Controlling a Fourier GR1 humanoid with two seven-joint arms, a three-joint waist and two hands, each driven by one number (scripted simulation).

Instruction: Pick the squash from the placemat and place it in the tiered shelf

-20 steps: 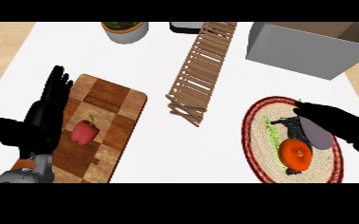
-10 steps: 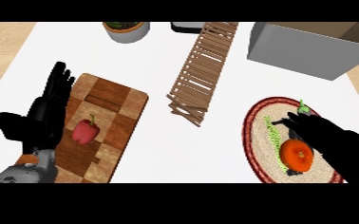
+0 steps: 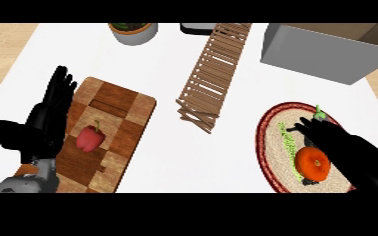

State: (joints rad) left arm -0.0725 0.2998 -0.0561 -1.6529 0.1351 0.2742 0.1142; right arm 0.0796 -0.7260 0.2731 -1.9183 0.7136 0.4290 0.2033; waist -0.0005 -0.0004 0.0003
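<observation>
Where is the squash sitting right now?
In the head view, the orange squash lies at lower right on the round woven placemat, just below the right robot hand and far from the wooden tiered shelf.

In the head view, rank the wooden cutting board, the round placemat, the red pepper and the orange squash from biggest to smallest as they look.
1. Cutting board, largest.
2. Placemat, partly hidden by the right hand, so its lead over nothing else is in doubt.
3 and 4. Squash and pepper look alike; not ranked.

white counter (image 3: 221,155), placemat (image 3: 273,145), cutting board (image 3: 118,115), shelf (image 3: 214,75)
</observation>
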